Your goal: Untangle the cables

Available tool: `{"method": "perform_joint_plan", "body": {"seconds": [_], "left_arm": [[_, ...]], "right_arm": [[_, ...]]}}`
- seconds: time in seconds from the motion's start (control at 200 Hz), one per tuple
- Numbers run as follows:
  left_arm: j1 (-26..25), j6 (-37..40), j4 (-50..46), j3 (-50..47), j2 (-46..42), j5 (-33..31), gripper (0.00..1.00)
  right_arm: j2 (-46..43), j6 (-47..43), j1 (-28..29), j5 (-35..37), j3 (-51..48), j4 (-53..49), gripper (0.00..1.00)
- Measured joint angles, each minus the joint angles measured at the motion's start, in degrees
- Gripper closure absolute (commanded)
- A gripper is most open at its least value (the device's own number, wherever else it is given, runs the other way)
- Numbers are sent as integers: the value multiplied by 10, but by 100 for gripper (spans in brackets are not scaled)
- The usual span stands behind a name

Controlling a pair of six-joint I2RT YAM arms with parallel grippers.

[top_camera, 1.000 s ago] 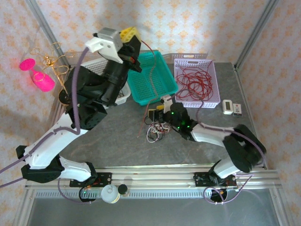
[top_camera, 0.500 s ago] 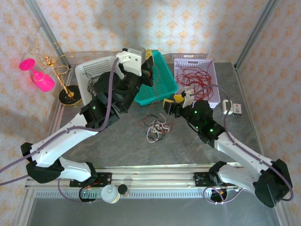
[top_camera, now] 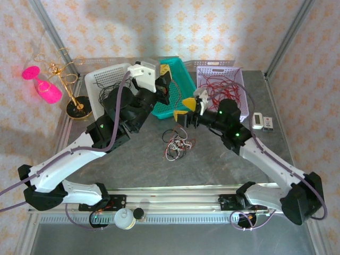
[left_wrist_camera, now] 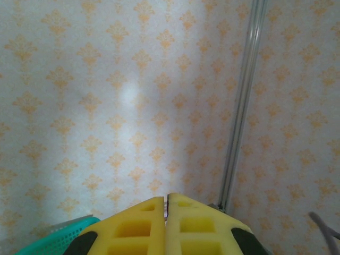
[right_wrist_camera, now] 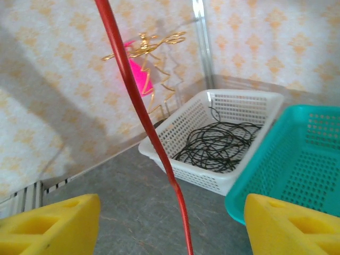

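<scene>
Right pincer [right_wrist_camera: 170,226] is wide open on my feed. Its yellow pads [right_wrist_camera: 48,223] sit at the two bottom corners of the wrist view, and a single red cable [right_wrist_camera: 142,119] runs top to bottom through the gap without touching either one. Over on the other side, the left pincer [left_wrist_camera: 166,218] is clenched with its pads pressed flat together. I honestly can't tell if a strand is caught in the seam. From overhead it sits above the teal basket [top_camera: 187,79], and its camera stares at the wallpaper.

Now the cables. The tangled clump [top_camera: 177,143] of red, white and black lies on the grey counter [top_camera: 149,164] between the two arms, just in front of the teal basket and close to the right pincer. Loose red strands [top_camera: 223,93] are piled in the lilac basket [top_camera: 218,68] to the right of the teal one. The black strands [right_wrist_camera: 218,143] are coiled in the white basket [right_wrist_camera: 180,159] on its left. All three baskets sit side by side along the back of the counter.

Further out, the gold wire stand [top_camera: 66,79] is in the back left corner beside the white basket, with something bright pink [top_camera: 45,87] right by it. Two small white gadgets [top_camera: 257,121] lie just right of the lilac basket. Down on the near rail there's a white round cap [top_camera: 123,218] with a smaller black one next to it.
</scene>
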Motion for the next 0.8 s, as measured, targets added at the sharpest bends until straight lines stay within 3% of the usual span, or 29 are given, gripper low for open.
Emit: {"method": "perform_joint_plan", "body": {"seconds": [0.195, 0.395, 0.42, 0.455, 0.531, 0.571, 0.651, 0.801], "left_arm": [[0, -19, -10, -7, -7, 13, 100], [0, -25, -12, -8, -13, 19, 100], [0, -26, -12, -8, -13, 19, 100], [0, -27, -12, -9, -13, 18, 89], [0, -30, -12, -13, -14, 10, 53], [0, -31, -12, -16, -14, 5, 40], [0, -36, -12, -24, -14, -8, 30], [0, -44, -10, -62, -27, -28, 24]], "right_arm": [[70, -20, -10, -36, 37, 2, 48], [110, -28, -24, -54, 60, -3, 100], [111, -24, -24, -55, 61, -5, 100], [111, -26, -25, -55, 63, -8, 100], [109, -21, -25, -49, 64, -11, 100], [106, -19, -25, -40, 65, -17, 100], [96, -9, -25, 1, 71, -42, 100], [81, 19, -38, 111, 128, -116, 100]]}}
